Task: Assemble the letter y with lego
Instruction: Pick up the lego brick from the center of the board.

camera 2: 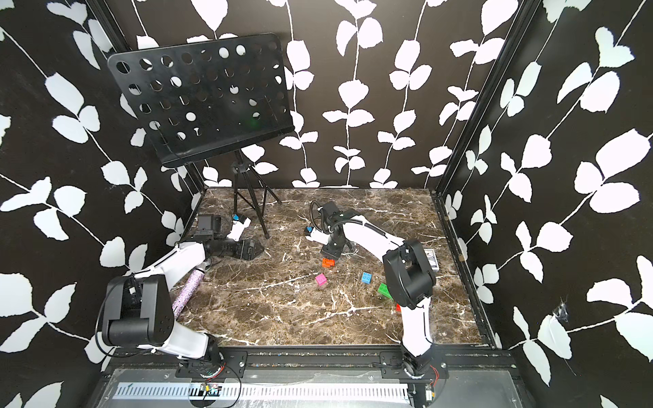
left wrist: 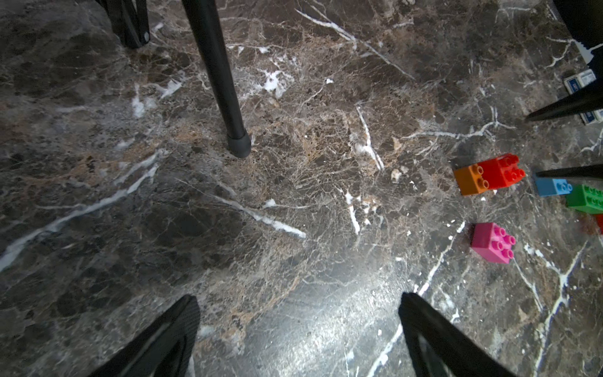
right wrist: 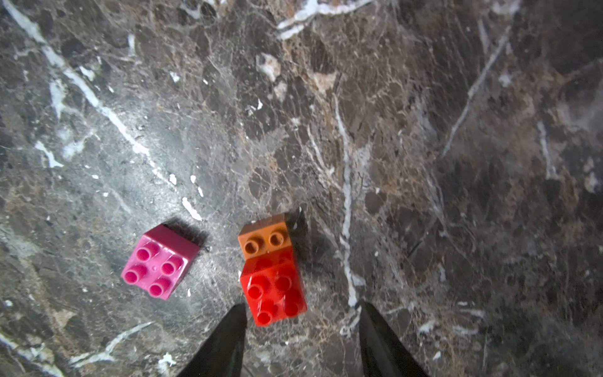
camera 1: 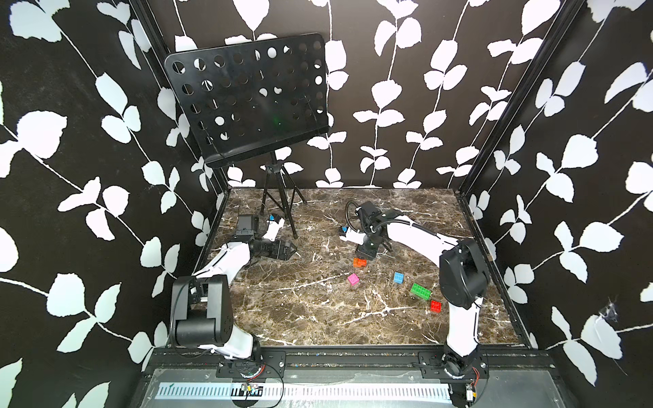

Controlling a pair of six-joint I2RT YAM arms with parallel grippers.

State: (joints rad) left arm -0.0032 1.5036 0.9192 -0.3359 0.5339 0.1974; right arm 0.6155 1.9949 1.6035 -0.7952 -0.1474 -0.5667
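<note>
Right gripper (right wrist: 301, 303) low over red brick (right wrist: 273, 290)

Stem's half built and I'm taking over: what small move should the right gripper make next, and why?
Probably centre the right gripper over the red brick and close: its jaws stand open, gripping nothing; red is joined to the orange brick, while the pink brick lies loose beside.

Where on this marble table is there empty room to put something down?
The widest bare stretch is the near middle of the table, between the pink brick and the front rail. The far right corner is bare too. Crowded: the blue brick, green brick and red brick by the right arm, and around the stand far left.
</note>
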